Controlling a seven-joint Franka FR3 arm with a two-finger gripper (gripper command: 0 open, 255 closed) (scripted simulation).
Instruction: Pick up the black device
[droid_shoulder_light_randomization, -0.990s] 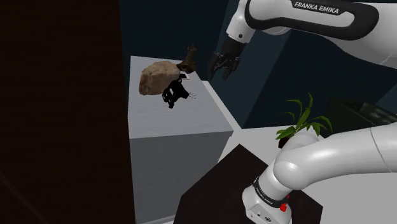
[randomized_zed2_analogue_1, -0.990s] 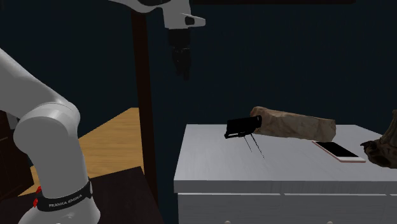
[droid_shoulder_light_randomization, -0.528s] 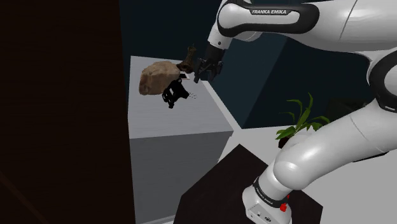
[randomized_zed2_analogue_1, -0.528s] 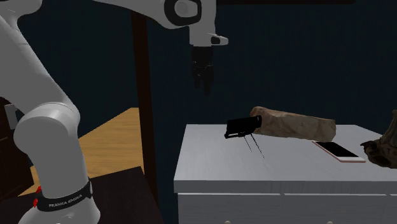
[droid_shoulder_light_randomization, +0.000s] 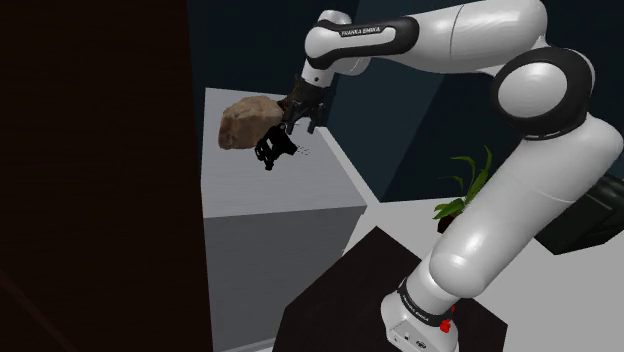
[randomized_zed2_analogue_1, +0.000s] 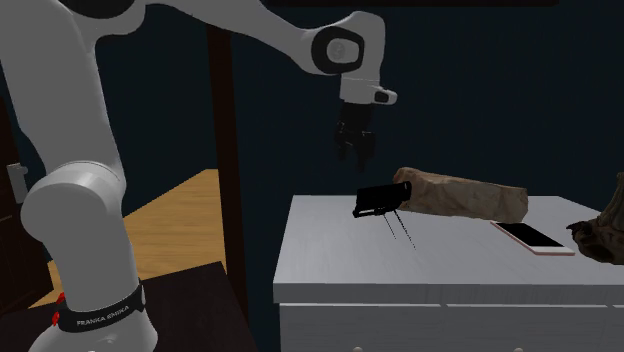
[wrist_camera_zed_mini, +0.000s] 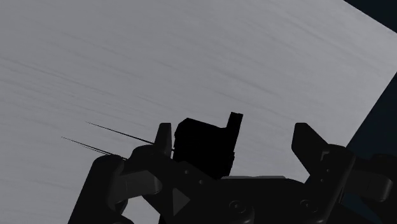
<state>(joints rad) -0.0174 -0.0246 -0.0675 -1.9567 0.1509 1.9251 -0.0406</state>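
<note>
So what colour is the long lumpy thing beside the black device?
Brown, mottled lighter and darker; the lumpy thing shows best in the second exterior view.

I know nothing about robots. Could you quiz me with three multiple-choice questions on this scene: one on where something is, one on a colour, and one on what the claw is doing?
1. Where is the black device?
A: lifted in the air
B: resting on the white cabinet top
C: buried under the lump

2. What colour is the lumpy object beside it?
A: green
B: blue
C: brown

3. How is the gripper?
A: open, above the device
B: shut on the device
C: shut, fingers meeting

Answers: B, the second exterior view shows it lying on the top. C, the lump is plainly brown. A, the wrist view shows the fingers apart and not touching the device.
</note>
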